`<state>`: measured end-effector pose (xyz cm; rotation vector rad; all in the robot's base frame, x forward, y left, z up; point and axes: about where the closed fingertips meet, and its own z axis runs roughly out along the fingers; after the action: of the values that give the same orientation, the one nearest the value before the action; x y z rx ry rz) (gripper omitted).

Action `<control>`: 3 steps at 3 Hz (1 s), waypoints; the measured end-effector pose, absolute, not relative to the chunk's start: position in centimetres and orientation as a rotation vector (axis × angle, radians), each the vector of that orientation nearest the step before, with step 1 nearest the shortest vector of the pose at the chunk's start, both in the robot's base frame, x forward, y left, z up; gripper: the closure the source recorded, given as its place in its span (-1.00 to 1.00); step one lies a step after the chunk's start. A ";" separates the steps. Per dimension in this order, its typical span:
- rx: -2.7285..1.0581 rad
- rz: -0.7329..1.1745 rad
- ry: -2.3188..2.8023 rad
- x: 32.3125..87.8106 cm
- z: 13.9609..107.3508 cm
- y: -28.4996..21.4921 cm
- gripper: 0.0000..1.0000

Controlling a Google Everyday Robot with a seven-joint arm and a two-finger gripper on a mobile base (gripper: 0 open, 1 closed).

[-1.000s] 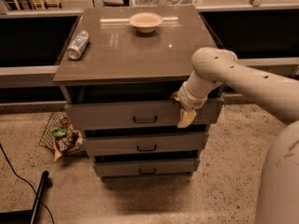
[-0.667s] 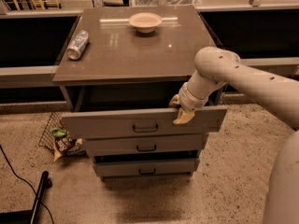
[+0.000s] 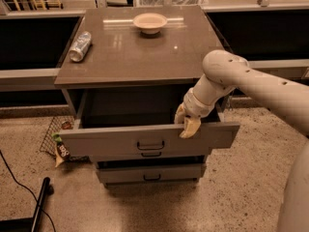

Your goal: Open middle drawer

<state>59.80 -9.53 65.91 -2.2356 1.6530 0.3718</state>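
A grey three-drawer cabinet (image 3: 140, 57) stands in the middle of the camera view. Its top drawer (image 3: 111, 141) is pulled out towards me and looks dark inside. Below it, the middle drawer (image 3: 151, 154) shows only a thin strip with its handle and sits pushed in. The bottom drawer (image 3: 120, 174) is shut. My gripper (image 3: 186, 123) is at the top edge of the top drawer's front panel, right of its handle. One finger (image 3: 190, 128) hangs over the front face and the other is behind the panel.
A pale bowl (image 3: 150, 22) and a crushed can (image 3: 80, 46) lie on the cabinet top. A wire basket (image 3: 54, 133) with a snack bag (image 3: 61, 151) sits on the floor to the left. A black cable and pole (image 3: 38, 204) lie at the lower left. Dark shelving runs behind.
The top drawer has slid out further towards me, and my gripper has moved with its front panel. The middle and bottom drawers have not moved.
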 end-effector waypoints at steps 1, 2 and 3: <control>-2.236 0.372 1.653 59.8 65.9 -9.5 0.64; -2.236 0.372 1.653 59.8 65.9 -9.5 0.16; -2.238 0.382 1.653 59.6 65.9 -9.6 -0.31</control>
<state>59.59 -9.56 65.94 -2.2381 1.6528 0.3823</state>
